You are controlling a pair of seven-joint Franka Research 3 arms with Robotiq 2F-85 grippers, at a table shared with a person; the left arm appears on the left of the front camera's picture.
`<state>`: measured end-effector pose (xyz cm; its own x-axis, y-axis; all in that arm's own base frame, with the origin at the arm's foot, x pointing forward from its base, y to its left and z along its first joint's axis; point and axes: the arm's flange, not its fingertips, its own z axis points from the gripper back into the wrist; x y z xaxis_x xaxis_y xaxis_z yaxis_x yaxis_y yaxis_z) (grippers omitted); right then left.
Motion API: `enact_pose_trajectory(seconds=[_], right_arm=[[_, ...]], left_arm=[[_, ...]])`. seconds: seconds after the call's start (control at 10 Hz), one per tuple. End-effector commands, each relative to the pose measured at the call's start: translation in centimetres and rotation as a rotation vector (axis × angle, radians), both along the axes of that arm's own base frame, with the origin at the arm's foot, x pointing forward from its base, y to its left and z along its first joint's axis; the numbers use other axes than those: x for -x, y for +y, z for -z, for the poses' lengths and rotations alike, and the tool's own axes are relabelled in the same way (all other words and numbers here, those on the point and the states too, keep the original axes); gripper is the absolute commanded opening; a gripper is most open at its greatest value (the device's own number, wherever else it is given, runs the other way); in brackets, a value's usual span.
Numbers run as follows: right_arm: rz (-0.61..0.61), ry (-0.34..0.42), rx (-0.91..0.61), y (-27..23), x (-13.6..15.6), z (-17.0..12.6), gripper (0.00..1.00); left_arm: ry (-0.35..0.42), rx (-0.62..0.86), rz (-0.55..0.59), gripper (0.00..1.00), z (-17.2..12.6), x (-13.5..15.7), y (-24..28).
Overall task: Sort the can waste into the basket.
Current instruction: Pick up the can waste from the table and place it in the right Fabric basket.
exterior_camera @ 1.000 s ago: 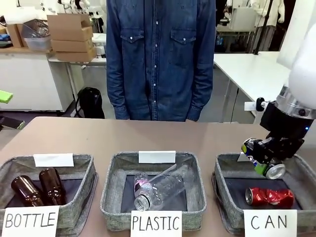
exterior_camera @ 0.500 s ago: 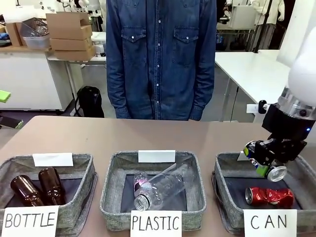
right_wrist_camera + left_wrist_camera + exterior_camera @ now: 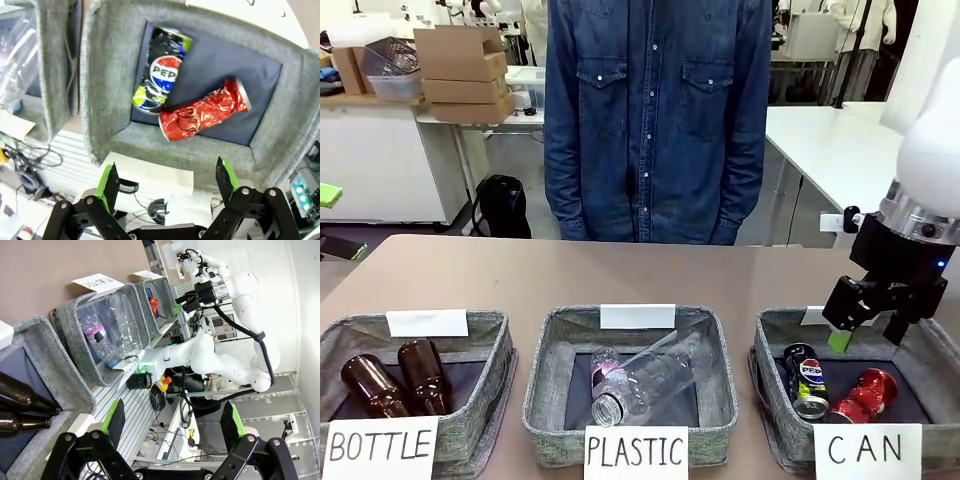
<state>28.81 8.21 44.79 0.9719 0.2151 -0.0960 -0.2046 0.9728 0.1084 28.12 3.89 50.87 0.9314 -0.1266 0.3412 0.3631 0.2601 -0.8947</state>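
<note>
On the brown worktop (image 3: pixel 620 275), the CAN basket (image 3: pixel 768 350) held the Pepsi can (image 3: pixel 806 378) and red can (image 3: pixel 863 394); the right hand (image 3: pixel 865 325) hovered released above, the left hand (image 3: pixel 172 427) also released.

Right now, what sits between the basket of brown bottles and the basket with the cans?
The PLASTIC basket, holding clear plastic bottles, in the front view.

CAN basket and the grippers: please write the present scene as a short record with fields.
CAN basket: right of three, sign reads CAN
Pepsi can: lying inside, free
red can: crushed, lying inside, touching the Pepsi can
right gripper: open, empty, above the basket
left gripper: open, empty
PLASTIC basket: clear bottles
BOTTLE basket: two brown bottles
person: standing across the table
</note>
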Motion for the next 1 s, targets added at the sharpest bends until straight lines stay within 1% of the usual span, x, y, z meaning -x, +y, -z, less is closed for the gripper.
enact_pose_trajectory(seconds=[0.0, 0.1, 0.2, 0.3, 0.4, 0.5, 0.6, 0.7, 0.8, 0.9], right_arm=[[0.035, -0.014, -0.025, 0.3, -0.9, -0.1, 1.00], [0.047, -0.019, -0.057, 0.2, -1.1, -0.3, 1.00], [0.104, -0.056, -0.137, 0.0, -1.5, -0.8, 1.00], [0.166, -0.146, -0.344, -0.5, -1.6, -1.7, 1.00], [0.333, -0.102, -0.756, -1.5, -2.3, -3.2, 1.00], [0.399, -0.006, -1.032, -2.7, -2.9, -3.9, 1.00], [0.437, 0.002, -1.194, -3.6, -3.1, -4.0, 1.00], [0.419, -0.052, -1.284, -4.1, -3.1, -3.8, 1.00], [0.344, -0.083, -1.320, -4.2, -3.3, -3.5, 1.00], [0.300, -0.049, -1.331, -4.0, -3.9, -3.2, 1.00]], left_arm=[[0.007, 0.003, 0.002, 1.00, -0.2, 0.2, 0.0], [0.007, 0.003, 0.002, 1.00, -0.2, 0.2, 0.0], [0.007, 0.003, 0.002, 1.00, -0.2, 0.2, 0.0], [0.007, 0.003, 0.002, 1.00, -0.2, 0.2, 0.0], [0.007, 0.003, 0.002, 1.00, -0.2, 0.2, 0.0], [0.007, 0.003, 0.002, 1.00, -0.2, 0.2, 0.0], [0.007, 0.003, 0.002, 1.00, -0.2, 0.2, 0.0], [0.007, 0.003, 0.002, 1.00, -0.2, 0.2, 0.0], [0.007, 0.003, 0.002, 1.00, -0.2, 0.2, 0.0], [0.007, 0.003, 0.002, 1.00, -0.2, 0.2, 0.0]])
